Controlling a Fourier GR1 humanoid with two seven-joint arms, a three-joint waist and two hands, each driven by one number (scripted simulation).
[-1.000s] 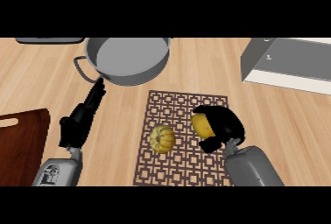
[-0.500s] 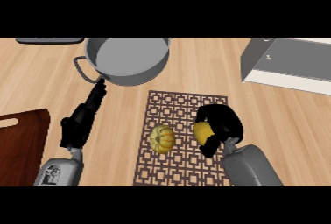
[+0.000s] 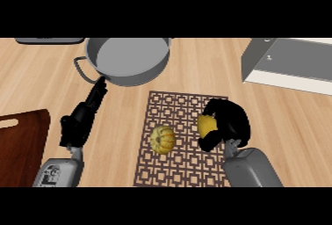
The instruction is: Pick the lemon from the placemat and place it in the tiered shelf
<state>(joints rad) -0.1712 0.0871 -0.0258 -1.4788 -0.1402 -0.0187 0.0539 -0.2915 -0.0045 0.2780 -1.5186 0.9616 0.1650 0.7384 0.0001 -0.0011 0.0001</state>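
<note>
Writing: no brand, label or lettering that I can read anywhere in my head view.
Lemon: bright yellow, smooth, only its left side showing past my fingers; it sits over the right half of the placemat, near that mat's right edge.
Right robot hand: my black fingers and thumb are curled round the lemon from the right and above, hiding most of it; whether it is lifted off the mat, I cannot tell.
Placemat: brown, with an open square lattice pattern, lying flat on the wooden counter.
Squash: a small ribbed yellow-orange one, on the placemat just left of the lemon, apart from my fingers.
Left robot hand: fingers straight and stretched forward, their tips up by the pot's handle.
Pot: grey, round, at the far side of the counter.
Tiered shelf: grey and white, far right, well apart from the lemon.
Cutting board: dark reddish wood, at the left edge.
</note>
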